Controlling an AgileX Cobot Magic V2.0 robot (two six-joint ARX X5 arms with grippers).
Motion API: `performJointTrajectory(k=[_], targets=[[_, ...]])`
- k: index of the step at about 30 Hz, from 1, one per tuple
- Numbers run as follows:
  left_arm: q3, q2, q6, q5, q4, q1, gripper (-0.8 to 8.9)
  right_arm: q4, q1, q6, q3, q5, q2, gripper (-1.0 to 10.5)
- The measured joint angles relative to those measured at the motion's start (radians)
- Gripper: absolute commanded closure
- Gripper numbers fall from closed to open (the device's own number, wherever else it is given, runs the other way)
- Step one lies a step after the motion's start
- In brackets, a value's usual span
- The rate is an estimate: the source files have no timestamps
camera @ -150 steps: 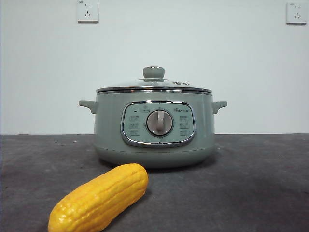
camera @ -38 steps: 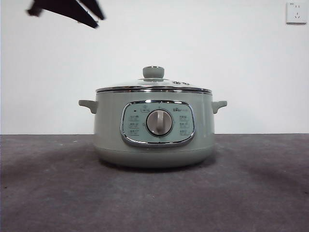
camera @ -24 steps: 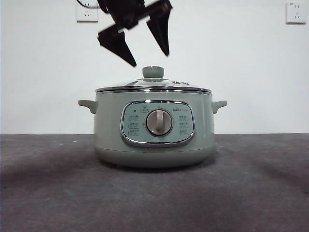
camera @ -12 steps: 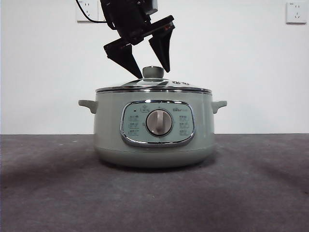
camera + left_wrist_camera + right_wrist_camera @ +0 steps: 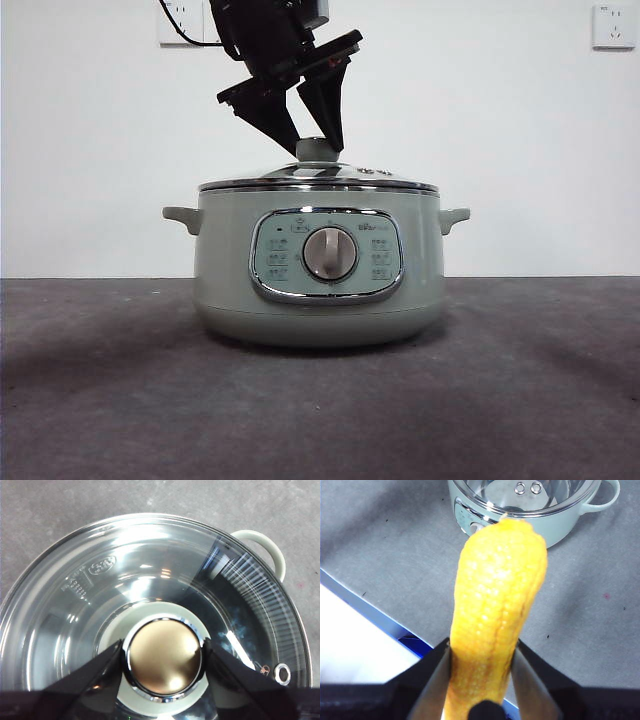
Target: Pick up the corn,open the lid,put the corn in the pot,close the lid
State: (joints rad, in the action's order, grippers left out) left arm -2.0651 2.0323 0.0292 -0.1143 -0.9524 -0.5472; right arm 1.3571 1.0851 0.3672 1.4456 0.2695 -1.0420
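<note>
The pale green pot [image 5: 225, 265] stands mid-table with the glass lid [image 5: 370, 181] on it. My left gripper [image 5: 316, 150] comes down from above, and its jaws press on both sides of the lid's knob [image 5: 318, 153]. The left wrist view shows the jaws of the left gripper [image 5: 162, 649] touching the knob [image 5: 162, 665] over the lid [image 5: 100, 605]. My right gripper [image 5: 482, 647] is shut on the yellow corn [image 5: 495, 605] and holds it in the air in front of the pot [image 5: 560, 527]. The corn and the right gripper are out of the front view.
The pot stands on a grey table mat [image 5: 500, 400]. The table's blue-edged front rim [image 5: 380, 615] lies below the corn. Wall sockets [image 5: 613, 25] sit high on the white back wall. A side handle [image 5: 267, 550] juts out from the pot.
My left gripper came in from the upper left and dropped onto the lid, and its jaws narrowed around the knob. The corn, on the table 6 s ago, is now off it.
</note>
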Motion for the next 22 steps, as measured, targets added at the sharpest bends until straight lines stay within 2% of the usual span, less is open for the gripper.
performJointTrajectory(k=[11, 19, 22], targets=[[-0.027, -0.002, 0.005, 0.001, -0.010, 0.002, 8.23, 0.000, 0.000, 0.000, 0.000, 0.000, 0.000, 9.6], [-0.030, -0.075, 0.017, 0.058, -0.006, 0.012, 8.23, -0.002, 0.000, 0.002, 0.000, 0.000, 0.000, 9.6], [-0.031, -0.106, 0.030, 0.063, -0.006, 0.027, 8.23, -0.064, 0.000, 0.013, 0.000, 0.004, -0.001, 9.6]])
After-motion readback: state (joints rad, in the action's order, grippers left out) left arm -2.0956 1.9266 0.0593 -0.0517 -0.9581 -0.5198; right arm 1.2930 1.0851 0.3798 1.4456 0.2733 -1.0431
